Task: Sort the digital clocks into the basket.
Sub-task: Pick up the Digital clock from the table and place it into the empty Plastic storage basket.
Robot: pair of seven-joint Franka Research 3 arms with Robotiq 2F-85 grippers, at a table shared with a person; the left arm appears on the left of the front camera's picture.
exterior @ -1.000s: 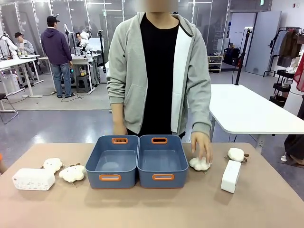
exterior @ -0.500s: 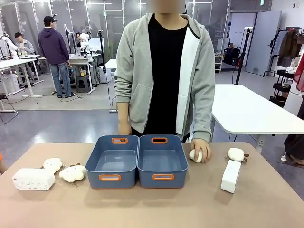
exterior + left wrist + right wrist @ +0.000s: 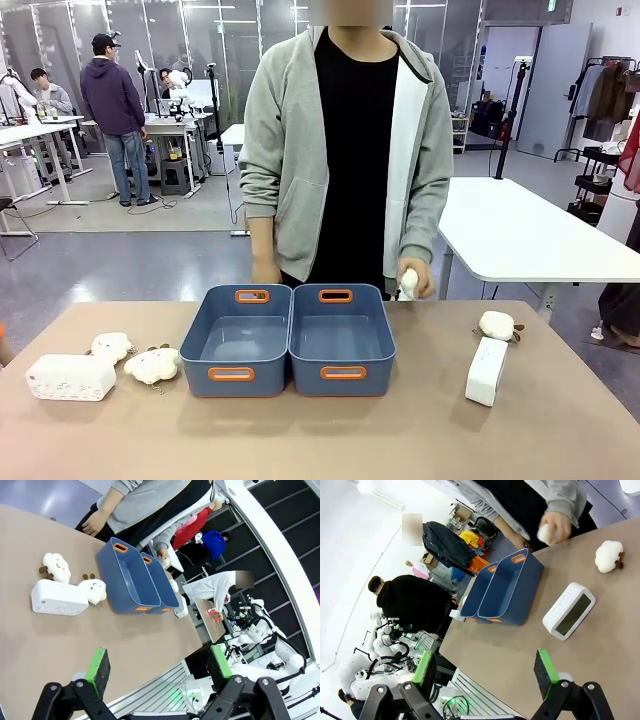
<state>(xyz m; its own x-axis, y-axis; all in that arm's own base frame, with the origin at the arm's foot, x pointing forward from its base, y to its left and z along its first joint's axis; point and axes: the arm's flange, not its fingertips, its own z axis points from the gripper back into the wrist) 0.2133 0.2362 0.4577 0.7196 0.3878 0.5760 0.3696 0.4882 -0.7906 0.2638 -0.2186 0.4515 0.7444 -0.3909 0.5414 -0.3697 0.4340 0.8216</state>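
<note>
Two joined slate-blue baskets (image 3: 290,340) with orange handle slots sit mid-table; both look empty. One white digital clock (image 3: 70,377) lies at the far left, also seen from the left wrist (image 3: 59,598). The other digital clock (image 3: 487,370) lies at the right, its dark face visible in the right wrist view (image 3: 569,611). My left gripper (image 3: 158,664) hangs open above the table's near edge, well short of the clock. My right gripper (image 3: 487,670) is open too, above the table's near edge, well short of its clock. The person's hand (image 3: 412,282) holds a cream plush toy above the table.
Two cream plush toys (image 3: 135,358) lie between the left clock and the baskets. Another plush toy (image 3: 497,325) lies just beyond the right clock. The person stands at the far edge behind the baskets. Bare tabletop runs along the near side.
The person's hand has lifted a plush toy from the table right of the baskets up to waist height. Both clocks have stayed put.
</note>
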